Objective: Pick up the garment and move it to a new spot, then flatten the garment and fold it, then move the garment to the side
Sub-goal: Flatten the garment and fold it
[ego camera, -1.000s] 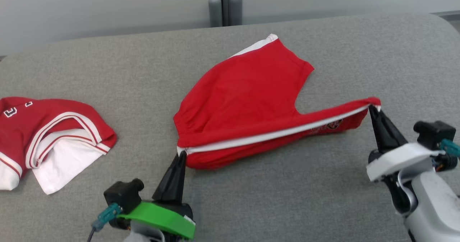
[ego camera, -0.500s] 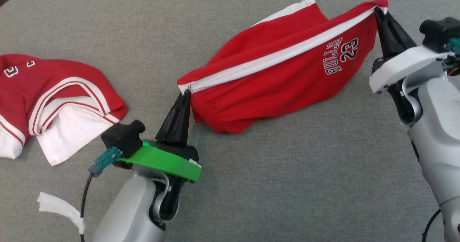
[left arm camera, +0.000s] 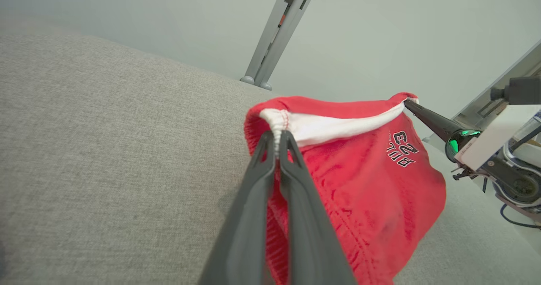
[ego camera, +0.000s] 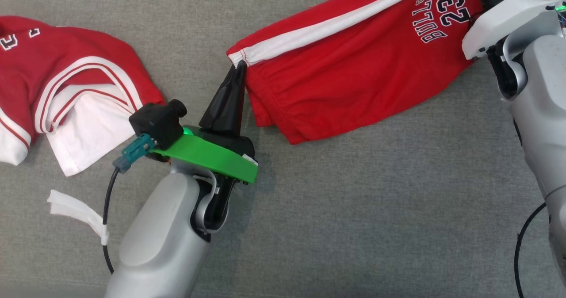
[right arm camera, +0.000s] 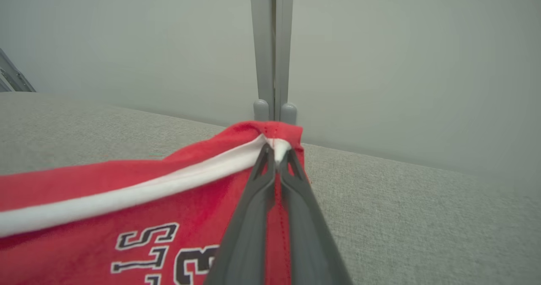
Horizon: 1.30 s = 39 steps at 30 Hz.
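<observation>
Held the red Bulls shorts (ego camera: pixel 353 68) up and stretched along the white side stripe (ego camera: pixel 327 28), high and to the right in the head view, over the grey upholstered surface (ego camera: pixel 353 223); let the loose red cloth sag below the stripe, contact with the cushion impossible to tell. Pinched the gathered waistband end with the left gripper (left arm camera: pixel 277 138), jaws closed tight on the fabric with no gap showing. Clamped the hem end, beside the "BULLS 23" print (ego camera: pixel 440 10), with the right gripper (right arm camera: pixel 277 149), jaws pressed together on the stripe just the same. Judged the pick-up done and the carry to a new spot under way; left undone the laying down, the flattening, the fold and the final move aside. Found wide bare cushion below the shorts and between the two arms, room enough by the look of it to spread the shorts flat. Noted less room on the left: a second red-and-white garment (ego camera: pixel 66 77) lay close beside the left wrist, with a white strip (ego camera: pixel 75 209) near that forearm. Saw the far edge of the cushion in the wrist views, running along a pale wall with a grey post (right arm camera: pixel 272 44) behind it
</observation>
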Tool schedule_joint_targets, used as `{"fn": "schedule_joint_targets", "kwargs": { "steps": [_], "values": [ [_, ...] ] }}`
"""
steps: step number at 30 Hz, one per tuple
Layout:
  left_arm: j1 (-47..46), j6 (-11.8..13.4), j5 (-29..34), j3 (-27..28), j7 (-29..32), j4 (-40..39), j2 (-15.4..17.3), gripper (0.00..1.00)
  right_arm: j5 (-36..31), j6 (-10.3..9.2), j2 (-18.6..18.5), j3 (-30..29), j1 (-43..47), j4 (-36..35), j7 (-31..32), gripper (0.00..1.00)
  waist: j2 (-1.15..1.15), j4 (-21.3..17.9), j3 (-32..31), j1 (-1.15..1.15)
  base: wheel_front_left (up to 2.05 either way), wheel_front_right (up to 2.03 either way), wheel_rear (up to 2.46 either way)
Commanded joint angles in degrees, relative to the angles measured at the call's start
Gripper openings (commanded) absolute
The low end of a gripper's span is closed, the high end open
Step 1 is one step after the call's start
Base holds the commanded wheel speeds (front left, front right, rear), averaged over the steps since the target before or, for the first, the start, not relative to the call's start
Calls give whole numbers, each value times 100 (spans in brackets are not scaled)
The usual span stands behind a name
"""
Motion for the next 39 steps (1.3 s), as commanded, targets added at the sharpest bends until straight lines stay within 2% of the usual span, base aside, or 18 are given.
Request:
{"fn": "schedule_joint_targets", "kwargs": {
  "steps": [1,2,3,4,5,15,23,31,32,33,34,39],
  "values": [
    [-123,17,-62,-18,-4,32,-23,0,-55,-10,-1,-15,-105,103,-51,6,0,73,96,0,0,0,0],
    [-138,17,-63,-20,-4,48,-25,0,-57,-10,10,-47,-149,159,-68,29,0,76,106,0,0,0,0],
    [-146,16,-68,-16,-4,72,-30,18,-93,-10,20,-70,-190,209,-82,100,0,79,113,0,0,0,0],
    [-142,17,-82,1,-4,85,-34,43,-108,-10,32,-81,-205,243,-92,100,0,82,114,0,0,0,0],
    [-141,17,-77,18,-4,109,-37,100,-139,-10,42,-92,-216,274,-110,100,0,86,109,0,0,0,0],
    [298,16,294,457,-4,96,-82,100,-145,-10,-53,-216,289,66,-130,100,0,72,-150,0,0,0,0],
    [615,16,510,658,-4,17,-100,100,80,-10,-137,-44,643,493,-129,100,0,99,-223,0,0,0,0],
    [582,16,619,669,-4,-9,-106,100,292,-10,-72,80,681,1056,213,100,0,145,-118,0,0,0,0],
    [581,16,619,674,-4,-8,-107,100,349,-10,-41,115,725,1115,250,94,0,144,-121,0,0,0,0],
    [589,16,605,690,-4,-11,-108,100,412,-8,-18,133,764,1139,255,49,0,140,-127,0,0,0,0],
    [595,16,638,699,-4,-7,-107,100,476,-8,-6,139,802,1141,218,0,0,133,-138,0,0,0,0],
    [724,16,720,772,-4,35,-105,100,776,-11,-57,89,972,1049,12,0,0,51,-300,0,0,0,0]
  ]
}}
